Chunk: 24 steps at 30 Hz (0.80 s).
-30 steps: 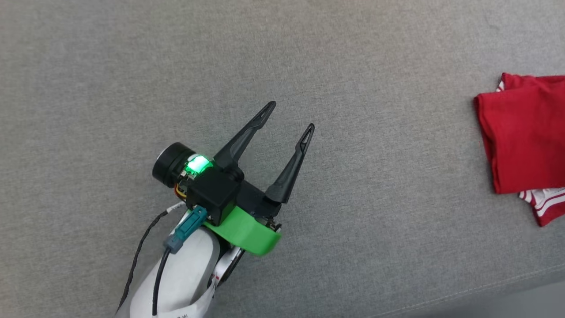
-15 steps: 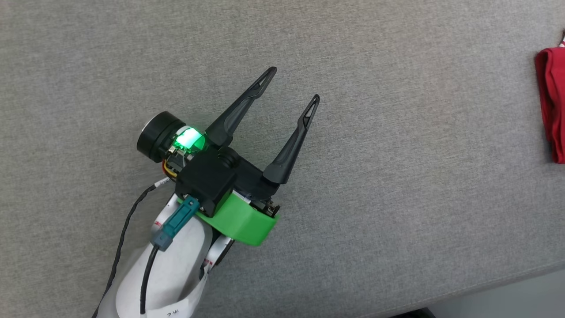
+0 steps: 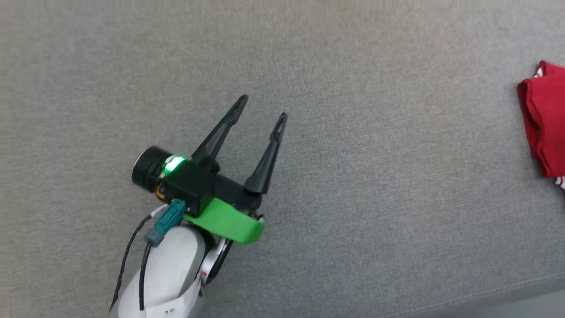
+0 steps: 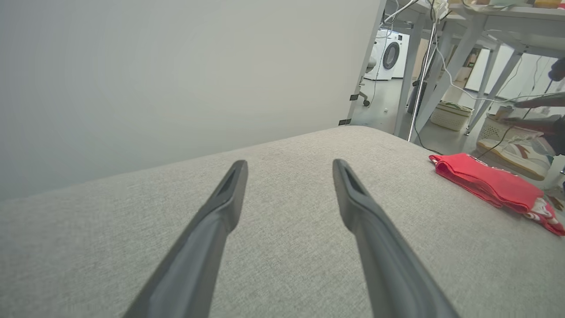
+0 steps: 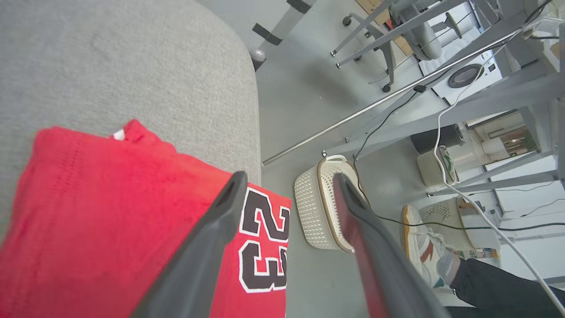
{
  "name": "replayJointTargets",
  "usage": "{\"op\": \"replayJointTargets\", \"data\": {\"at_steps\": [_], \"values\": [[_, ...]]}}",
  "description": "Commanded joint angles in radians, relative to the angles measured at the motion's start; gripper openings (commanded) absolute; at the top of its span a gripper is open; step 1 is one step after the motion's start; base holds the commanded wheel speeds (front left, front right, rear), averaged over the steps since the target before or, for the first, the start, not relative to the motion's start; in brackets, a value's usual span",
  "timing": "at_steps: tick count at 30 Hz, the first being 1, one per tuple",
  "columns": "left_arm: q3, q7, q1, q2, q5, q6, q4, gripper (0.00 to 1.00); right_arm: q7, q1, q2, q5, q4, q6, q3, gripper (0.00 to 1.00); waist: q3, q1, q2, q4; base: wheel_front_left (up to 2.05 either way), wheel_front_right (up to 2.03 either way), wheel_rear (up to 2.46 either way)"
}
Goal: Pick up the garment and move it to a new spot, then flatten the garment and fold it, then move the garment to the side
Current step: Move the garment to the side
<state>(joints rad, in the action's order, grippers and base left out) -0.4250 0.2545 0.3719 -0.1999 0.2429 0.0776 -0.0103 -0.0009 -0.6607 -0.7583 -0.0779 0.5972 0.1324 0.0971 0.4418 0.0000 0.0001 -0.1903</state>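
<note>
We judge the last step nearly done: the folded shirt (image 3: 545,119) lies at the worktop's (image 3: 375,176) right edge. Our right claw (image 5: 288,177) hovers over it, fingers apart and empty. Our left claw (image 3: 262,107), also apart, is mid-worktop. Next, lift clear without snagging. A basket (image 5: 320,207) stands on the floor below, out of the way.

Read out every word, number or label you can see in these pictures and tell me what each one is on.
"23": black digits outlined in white, on the red garment.
Dark marks on the paper label around the pale forearm: cut off at the picture's edge, unreadable.
</note>
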Motion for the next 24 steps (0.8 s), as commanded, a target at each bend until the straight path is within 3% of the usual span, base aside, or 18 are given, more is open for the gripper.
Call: {"op": "replayJointTargets", "data": {"at_steps": [1, 6, 11, 17, 24], "values": [[0.017, 0.004, -0.031, -0.006, 0.016, -0.013, 0.018, 1.00, -0.011, 0.019, 0.017, -0.021, -0.034, -0.002, 0.008, 1.00, -0.143, 0.0000, -0.0001, 0.040, 0.00, 0.00, 0.00], [0.069, 0.006, -0.100, -0.017, 0.045, -0.037, 0.074, 1.00, -0.013, 0.089, 0.070, -0.105, -0.162, -0.002, 0.002, 1.00, -0.251, 0.0000, -0.0001, 0.076, 0.00, 0.00, 0.00], [0.145, 0.007, -0.168, -0.018, 0.078, -0.062, 0.079, 1.00, 0.006, 0.195, 0.170, -0.188, -0.335, -0.002, -0.025, 1.00, -0.332, 0.0000, -0.0001, 0.112, 0.00, 0.00, 0.00], [0.199, 0.007, -0.244, -0.012, 0.093, -0.064, 0.077, 1.00, 0.015, 0.359, 0.315, -0.195, -0.521, -0.002, -0.075, 1.00, -0.393, 0.0000, -0.0001, 0.154, 0.00, 0.00, 0.00], [0.234, 0.007, -0.319, 0.019, 0.088, -0.041, 0.074, 1.00, -0.043, 0.550, 0.463, -0.198, -0.634, -0.002, -0.134, 1.00, -0.423, 0.0000, -0.0001, 0.201, 0.00, 0.00, 0.00]]}}
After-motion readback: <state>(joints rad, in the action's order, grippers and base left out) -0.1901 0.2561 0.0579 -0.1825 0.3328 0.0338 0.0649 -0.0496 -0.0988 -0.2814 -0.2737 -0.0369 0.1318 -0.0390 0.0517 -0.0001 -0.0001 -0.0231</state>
